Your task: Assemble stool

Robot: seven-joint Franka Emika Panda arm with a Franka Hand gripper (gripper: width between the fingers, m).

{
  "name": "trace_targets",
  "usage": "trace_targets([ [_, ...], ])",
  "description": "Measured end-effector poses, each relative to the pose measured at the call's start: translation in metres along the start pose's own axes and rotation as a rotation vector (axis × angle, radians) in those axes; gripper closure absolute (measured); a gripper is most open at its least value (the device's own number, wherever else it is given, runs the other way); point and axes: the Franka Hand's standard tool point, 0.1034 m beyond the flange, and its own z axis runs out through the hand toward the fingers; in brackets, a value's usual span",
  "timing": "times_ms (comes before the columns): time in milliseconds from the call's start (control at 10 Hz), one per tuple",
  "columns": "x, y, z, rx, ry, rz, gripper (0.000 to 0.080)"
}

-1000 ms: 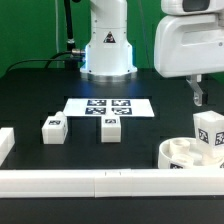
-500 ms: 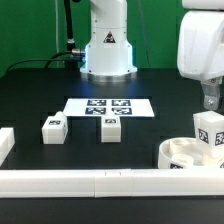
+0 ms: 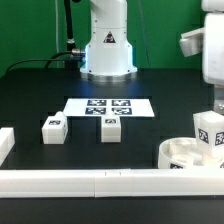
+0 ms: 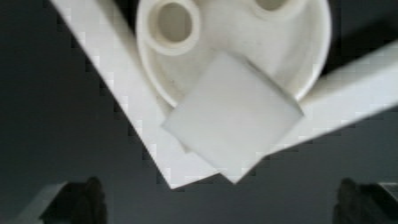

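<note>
The white round seat [image 3: 185, 155] lies at the exterior view's right, by the front rail. One tagged leg [image 3: 209, 130] stands upright in it. Two more tagged legs [image 3: 53, 128] [image 3: 110, 128] lie on the black table in front of the marker board. My gripper [image 3: 216, 102] hangs above the seat and its leg, partly cut off by the picture's edge. In the wrist view the seat [image 4: 214, 45] shows its sockets and the leg [image 4: 231, 118] shows its top. The gripper [image 4: 222, 205] is open and empty, its dark fingers [image 4: 71, 205] wide apart above them.
The marker board [image 3: 108, 106] lies flat mid-table. A long white rail [image 3: 90, 182] runs along the front edge, with a white block [image 3: 5, 143] at the exterior view's left. The arm's base [image 3: 108, 50] stands at the back. The rail also shows in the wrist view [image 4: 116, 90].
The gripper has turned above the seat and its leg. The parts have not moved.
</note>
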Motion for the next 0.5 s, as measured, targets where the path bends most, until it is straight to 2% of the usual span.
trace_targets([
  [500,-0.0077,0.0023,0.0032,-0.011,-0.023,-0.362,0.0151],
])
